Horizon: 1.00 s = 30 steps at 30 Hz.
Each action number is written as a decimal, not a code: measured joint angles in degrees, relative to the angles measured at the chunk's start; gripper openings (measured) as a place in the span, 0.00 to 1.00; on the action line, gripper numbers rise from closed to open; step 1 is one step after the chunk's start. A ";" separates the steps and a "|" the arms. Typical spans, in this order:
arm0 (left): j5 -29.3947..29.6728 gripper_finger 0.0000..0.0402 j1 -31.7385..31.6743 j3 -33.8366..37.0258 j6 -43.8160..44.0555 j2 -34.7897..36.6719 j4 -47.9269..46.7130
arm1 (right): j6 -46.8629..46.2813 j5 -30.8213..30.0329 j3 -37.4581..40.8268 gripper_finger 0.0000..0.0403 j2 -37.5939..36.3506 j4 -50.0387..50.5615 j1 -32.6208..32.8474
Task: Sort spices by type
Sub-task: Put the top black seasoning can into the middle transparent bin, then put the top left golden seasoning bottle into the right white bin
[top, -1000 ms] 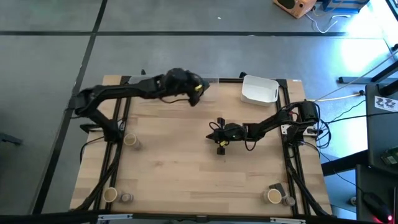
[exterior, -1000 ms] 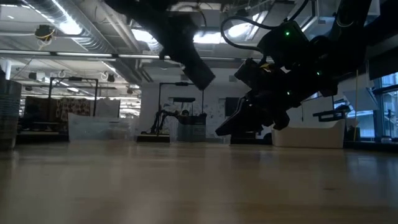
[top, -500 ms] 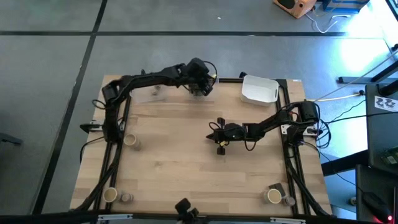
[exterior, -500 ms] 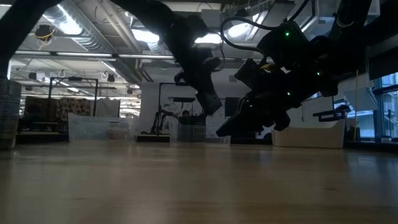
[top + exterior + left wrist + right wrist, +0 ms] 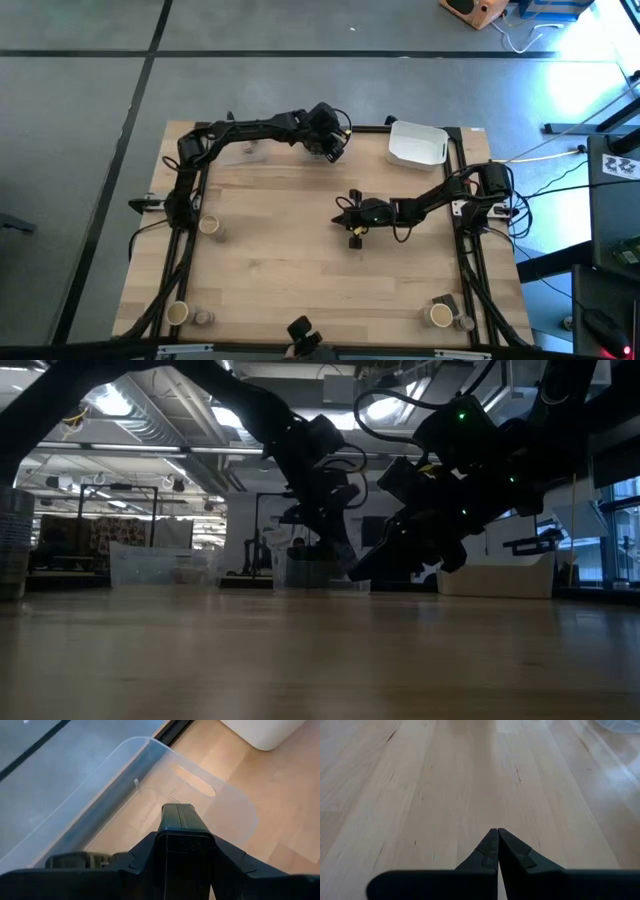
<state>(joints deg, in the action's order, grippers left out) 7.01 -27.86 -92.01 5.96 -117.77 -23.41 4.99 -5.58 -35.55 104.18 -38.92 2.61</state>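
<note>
Hanging over the table's far edge, the left gripper (image 5: 328, 142) is seen above a clear tub (image 5: 150, 785), its fingers clamped on a dark grey block (image 5: 181, 816). A white tub (image 5: 417, 145) sits just beside, at the far right corner. The right gripper (image 5: 497, 845) is held low over bare wood at mid-table, fingers pressed together, nothing between them. Tan cylinders are noted at the left edge (image 5: 208, 226), near left corner (image 5: 177, 313) and near right corner (image 5: 440, 316), the last two each with a small round jar (image 5: 203, 318) or similar beside it.

Dark jointed arms (image 5: 250, 132), looping cables
</note>
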 joint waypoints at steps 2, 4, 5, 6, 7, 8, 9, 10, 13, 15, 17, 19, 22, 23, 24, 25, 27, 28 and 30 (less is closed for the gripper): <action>-0.01 0.33 0.00 0.02 -0.38 -0.03 -0.07 | 0.00 0.00 0.00 0.03 0.00 -0.01 -0.01; 0.00 0.35 0.00 0.01 -0.39 -0.03 0.23 | 0.00 0.00 0.00 0.03 0.00 0.02 -0.01; 0.00 0.37 0.00 0.00 -0.39 -0.03 0.23 | 0.00 0.00 0.00 0.03 0.00 0.00 -0.02; 0.00 0.39 0.00 0.00 -0.39 -0.03 0.13 | 0.00 0.00 0.00 0.03 0.00 -0.02 -0.02; 0.00 0.42 0.00 0.00 -0.39 -0.03 0.08 | 0.00 0.00 0.00 0.03 0.00 0.00 0.00; 0.00 0.44 -0.02 0.00 -0.39 -0.03 0.12 | 0.02 0.00 0.00 0.03 0.00 0.02 -0.01; 0.00 0.46 -0.02 0.00 -0.39 -0.01 0.09 | 0.01 0.00 0.00 0.03 0.00 0.00 -0.01; 0.00 0.48 -0.02 0.00 -0.50 0.00 0.07 | 0.02 0.00 0.00 0.03 0.00 0.00 0.00; 0.00 0.53 0.00 0.01 -1.45 0.26 -0.33 | 0.02 0.00 0.00 0.03 0.00 0.02 0.00; 0.00 0.54 0.00 0.07 -1.38 1.51 -1.38 | 0.02 0.00 0.00 0.03 0.00 0.02 -0.01; 0.00 0.54 0.16 0.04 -1.10 3.58 -2.85 | 0.02 0.00 0.00 0.03 0.00 0.01 0.00; 0.06 0.54 0.55 0.02 -1.50 6.11 -5.34 | 0.02 0.00 0.00 0.03 0.00 0.04 -0.01; 0.02 0.54 1.93 0.02 -1.70 10.23 -9.05 | 0.02 0.00 0.00 0.03 0.00 0.00 -0.02; 0.01 0.54 2.55 0.02 -1.95 11.72 -10.73 | 0.02 0.00 0.00 0.03 0.00 0.00 -0.02; -0.01 0.54 3.26 0.01 -2.29 13.23 -12.18 | 0.02 0.00 0.00 0.03 0.00 0.00 0.00; 0.00 0.54 3.99 -0.03 -2.67 14.76 -13.92 | 0.02 0.00 0.00 0.03 0.00 0.00 0.00; -0.02 0.55 5.60 -0.04 -2.87 17.17 -18.80 | 0.02 0.00 0.00 0.03 0.00 0.01 -0.01; 0.02 0.55 6.37 -0.02 -2.42 18.26 -21.01 | 0.02 0.00 -0.02 0.03 0.00 0.02 -0.01; 0.02 0.55 8.23 -0.02 -1.61 20.27 -26.49 | 0.02 0.00 -0.02 0.03 0.00 -0.09 -0.01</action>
<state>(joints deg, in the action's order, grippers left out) 7.02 -19.62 -92.03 4.35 -97.51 -49.89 5.02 -5.58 -35.57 104.18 -39.01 2.60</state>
